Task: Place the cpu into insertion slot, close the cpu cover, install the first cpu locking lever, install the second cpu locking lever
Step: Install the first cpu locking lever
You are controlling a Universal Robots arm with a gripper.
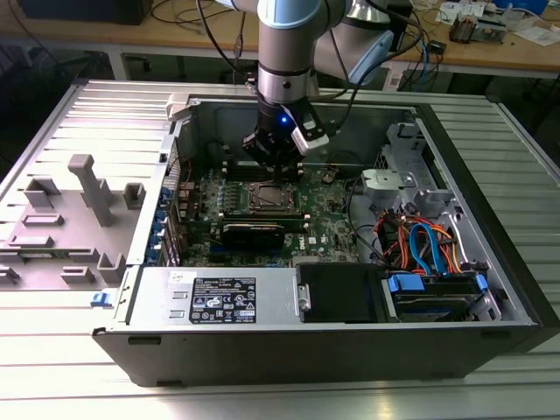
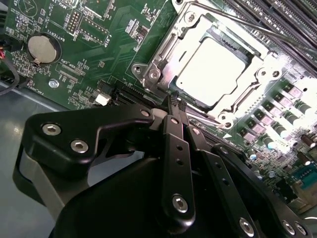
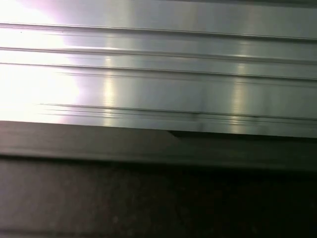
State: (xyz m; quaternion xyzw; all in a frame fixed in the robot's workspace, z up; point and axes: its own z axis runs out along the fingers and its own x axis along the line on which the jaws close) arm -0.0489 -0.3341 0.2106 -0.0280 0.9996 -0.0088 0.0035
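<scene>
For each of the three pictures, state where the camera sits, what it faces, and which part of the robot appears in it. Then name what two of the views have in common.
Exterior view: off the arm, raised, facing down into the open computer case; the arm and pincer hang over the insertion slot.
Second wrist view: on the arm, facing down the pincer at the cpu under the cpu cover.
First wrist view: on the arm, facing a ribbed metal surface.
Shared: exterior and second wrist views both show pincer and socket.

Ribbed aluminium tabletop [image 1: 52, 332] gleaming under bright glare, wooden workbench [image 1: 525, 54] behind, cluttered with cables [image 1: 188, 13].
</scene>
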